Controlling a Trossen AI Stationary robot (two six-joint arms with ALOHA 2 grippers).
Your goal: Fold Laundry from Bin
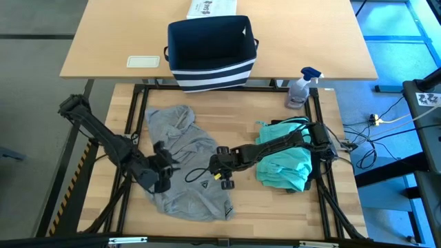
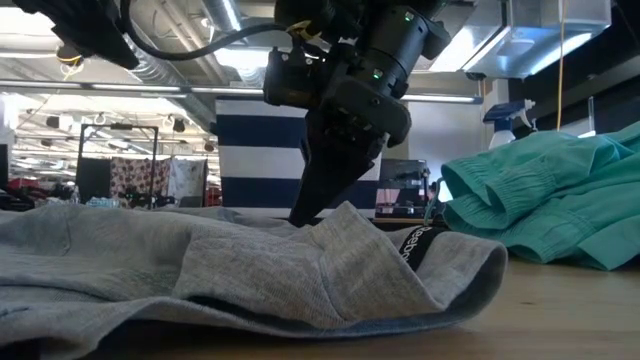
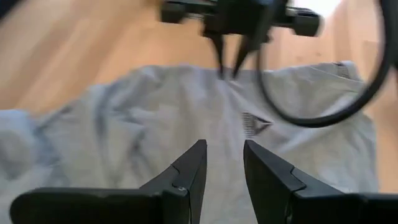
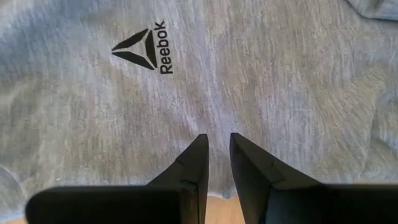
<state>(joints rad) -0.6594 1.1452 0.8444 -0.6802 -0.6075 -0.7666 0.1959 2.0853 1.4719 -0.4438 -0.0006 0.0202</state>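
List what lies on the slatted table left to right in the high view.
left gripper → grey T-shirt → right gripper → teal garment → spray bottle.
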